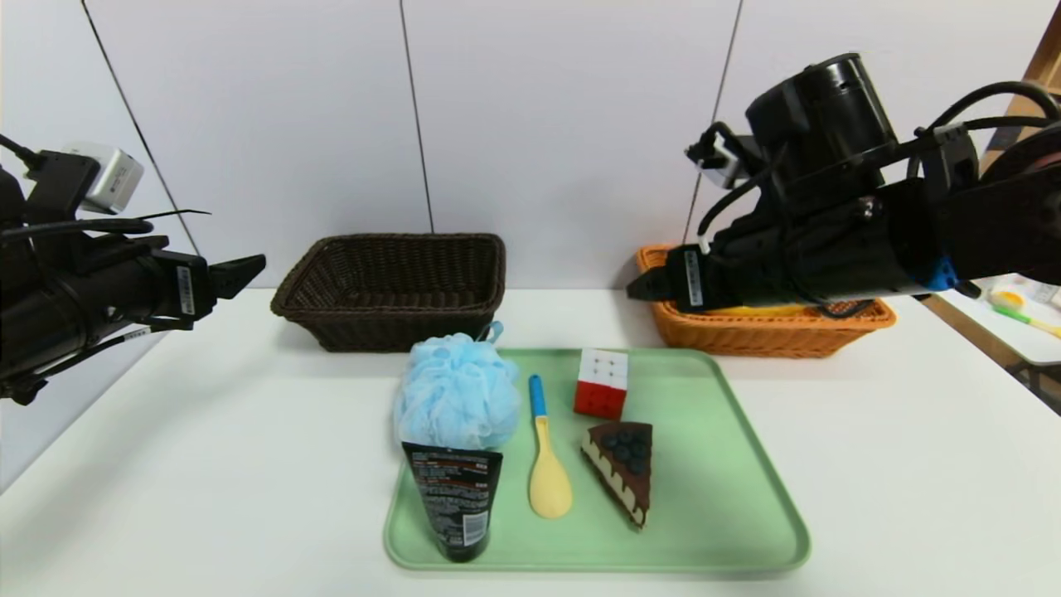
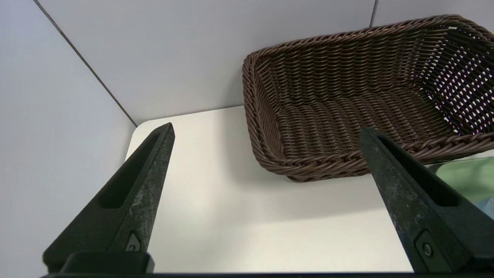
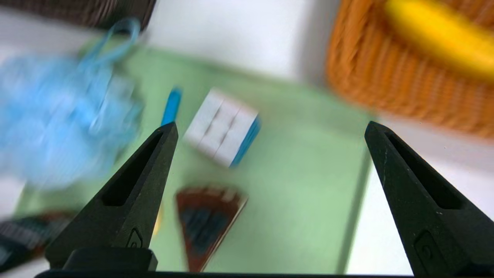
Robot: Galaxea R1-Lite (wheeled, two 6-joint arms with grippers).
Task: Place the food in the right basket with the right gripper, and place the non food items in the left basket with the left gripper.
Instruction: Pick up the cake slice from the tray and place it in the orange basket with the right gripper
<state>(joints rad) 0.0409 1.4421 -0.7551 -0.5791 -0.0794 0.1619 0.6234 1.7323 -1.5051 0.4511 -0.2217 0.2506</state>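
Woven wicker left basket [image 1: 390, 286], fluffy mesh pouf [image 1: 454, 394], smooth matt plastic tray [image 1: 729, 497].

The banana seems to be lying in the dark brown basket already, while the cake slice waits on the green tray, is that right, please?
Not quite: the banana lies in the orange basket, as the right wrist view shows. The cake slice does wait on the green tray.

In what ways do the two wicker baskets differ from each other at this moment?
The left basket is dark brown; the right basket is orange-tan. The left basket is empty, while the right basket already holds a banana. The left basket stands in full view; the right basket is partly hidden behind the right gripper. Both are rectangular, woven, and stand behind the green tray.
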